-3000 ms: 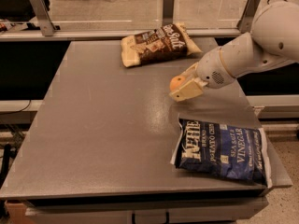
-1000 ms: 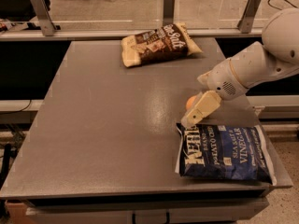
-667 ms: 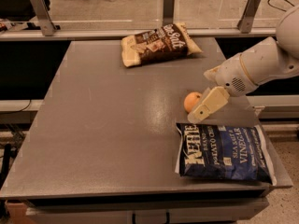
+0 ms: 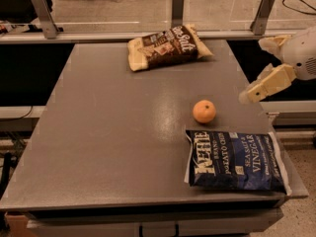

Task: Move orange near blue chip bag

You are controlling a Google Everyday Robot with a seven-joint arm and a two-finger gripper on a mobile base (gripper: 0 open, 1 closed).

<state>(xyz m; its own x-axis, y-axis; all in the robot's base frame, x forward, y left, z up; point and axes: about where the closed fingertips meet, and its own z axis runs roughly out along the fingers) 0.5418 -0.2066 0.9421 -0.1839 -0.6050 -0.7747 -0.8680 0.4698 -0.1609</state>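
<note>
The orange (image 4: 204, 111) sits by itself on the grey table (image 4: 108, 132), right of centre, just above the top left corner of the blue chip bag (image 4: 234, 159). A small gap separates the two. The bag lies flat at the table's front right corner, its white lettering facing up. My gripper (image 4: 253, 70) hangs in the air at the right edge of the view, up and to the right of the orange. It is open and holds nothing.
A brown-and-cream chip bag (image 4: 165, 46) lies at the back of the table, near the middle. A rail with metal posts (image 4: 177, 6) runs behind the table. The blue bag's right end reaches the table's right edge.
The gripper carried the orange down beside the blue bag and let it go. It has since drawn back up and to the right, and the orange rests on the table.
</note>
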